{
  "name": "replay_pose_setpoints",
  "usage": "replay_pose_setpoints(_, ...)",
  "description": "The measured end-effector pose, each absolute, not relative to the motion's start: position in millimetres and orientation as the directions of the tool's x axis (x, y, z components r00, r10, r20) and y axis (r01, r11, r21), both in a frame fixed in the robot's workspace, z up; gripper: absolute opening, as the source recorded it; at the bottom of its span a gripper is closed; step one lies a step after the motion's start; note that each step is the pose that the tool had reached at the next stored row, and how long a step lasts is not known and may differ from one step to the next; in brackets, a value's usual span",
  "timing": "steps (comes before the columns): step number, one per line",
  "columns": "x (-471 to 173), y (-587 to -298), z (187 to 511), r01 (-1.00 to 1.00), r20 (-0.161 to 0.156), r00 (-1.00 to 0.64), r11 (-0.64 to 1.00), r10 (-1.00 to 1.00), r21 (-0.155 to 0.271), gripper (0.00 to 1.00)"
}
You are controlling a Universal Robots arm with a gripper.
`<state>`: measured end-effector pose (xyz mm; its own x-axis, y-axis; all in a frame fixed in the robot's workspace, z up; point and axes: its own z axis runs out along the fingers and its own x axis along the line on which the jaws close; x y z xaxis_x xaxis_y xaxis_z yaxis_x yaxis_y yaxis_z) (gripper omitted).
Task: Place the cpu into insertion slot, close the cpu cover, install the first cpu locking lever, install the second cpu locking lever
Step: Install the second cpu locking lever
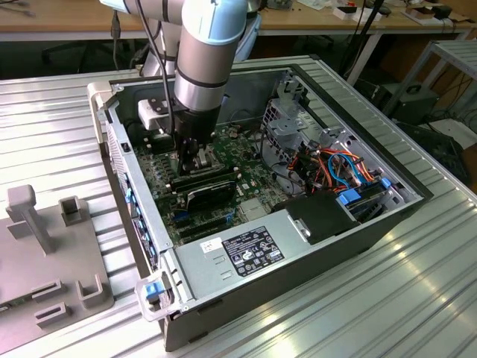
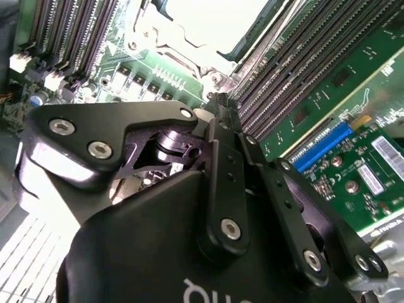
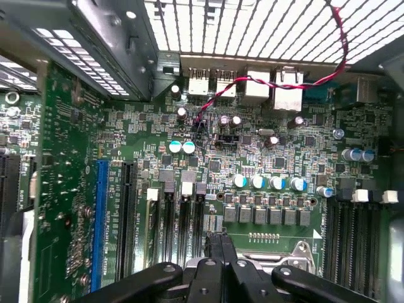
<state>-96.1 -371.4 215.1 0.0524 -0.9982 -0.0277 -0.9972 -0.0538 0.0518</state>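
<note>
Ribbed metal surface [image 1: 387, 298] carries an open computer case [image 1: 313, 246], with a grey fixture block [image 1: 52, 246] on the exterior view's left. Down comes the view onto the end effector [image 1: 195, 158], sitting low over the green motherboard [image 3: 252, 164] beside the black memory sticks [image 1: 205, 186]. In the second wrist view its tips [image 2: 221, 104] are drawn together, closed with nothing visible between them, right at the edge of the cpu cover [image 2: 189, 47]. The cpu [image 2: 218, 22] lies bright and flat inside that frame, seated in the slot, between rows of memory slots [image 2: 303, 63].
</note>
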Motion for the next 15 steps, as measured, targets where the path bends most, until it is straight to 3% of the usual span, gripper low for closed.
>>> replay_pose_setpoints(15,-96.1,-371.4,215.5,-0.997,-0.028,0.052,-0.054,-0.998,0.052,0.11)
